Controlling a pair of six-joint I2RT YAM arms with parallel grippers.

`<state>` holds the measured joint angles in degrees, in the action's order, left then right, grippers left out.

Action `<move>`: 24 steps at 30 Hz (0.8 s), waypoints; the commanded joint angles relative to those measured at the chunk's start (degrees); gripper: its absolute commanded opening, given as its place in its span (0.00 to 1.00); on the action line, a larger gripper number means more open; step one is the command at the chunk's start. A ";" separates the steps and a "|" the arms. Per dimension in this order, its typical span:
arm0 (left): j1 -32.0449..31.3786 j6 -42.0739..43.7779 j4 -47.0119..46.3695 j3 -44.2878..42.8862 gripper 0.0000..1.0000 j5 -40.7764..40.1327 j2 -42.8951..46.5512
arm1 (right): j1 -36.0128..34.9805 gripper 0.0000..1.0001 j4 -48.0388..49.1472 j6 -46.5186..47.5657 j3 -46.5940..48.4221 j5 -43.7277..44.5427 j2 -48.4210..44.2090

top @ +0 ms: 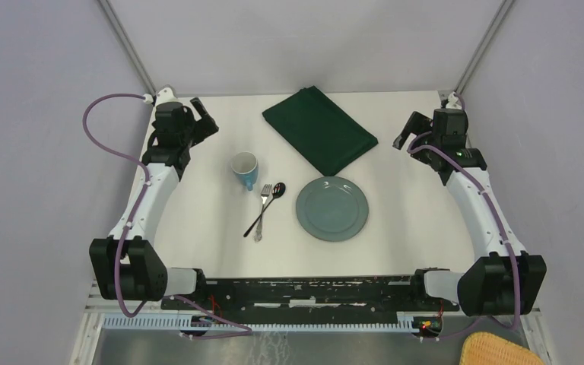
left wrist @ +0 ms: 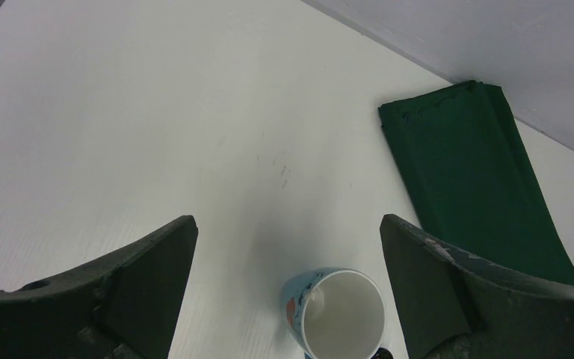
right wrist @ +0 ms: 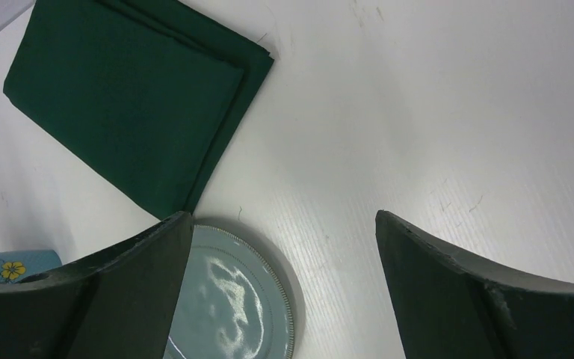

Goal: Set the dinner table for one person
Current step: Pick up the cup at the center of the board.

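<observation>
Left pincer (left wrist: 288, 224), right pincer (right wrist: 284, 217) both apart, empty. I centre left over mug (left wrist: 340, 314) beneath it, close gently on wall.

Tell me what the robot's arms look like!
The left arm and right arm have white tube-shaped links between chunky black joints, with a purple cable looping alongside. The left gripper and right gripper are black, each with two broad, curved fingers.
</observation>
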<state>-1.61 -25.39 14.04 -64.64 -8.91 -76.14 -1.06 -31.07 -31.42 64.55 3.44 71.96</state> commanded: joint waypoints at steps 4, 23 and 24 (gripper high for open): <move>0.12 2.14 -2.42 -0.33 1.00 0.13 1.65 | 0.04 0.98 2.51 0.39 -0.42 -0.46 -2.04; -0.36 8.03 -4.25 -1.66 1.00 12.47 -0.97 | -0.07 0.98 4.94 1.16 -3.99 -0.94 -5.51; -0.72 8.47 -3.68 -2.38 1.00 12.98 -1.99 | -0.07 0.98 4.97 1.09 -4.14 -0.91 -5.59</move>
<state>-1.65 -21.54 10.63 -62.92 -1.10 -75.83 -1.06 -28.73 -30.50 61.14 1.74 67.96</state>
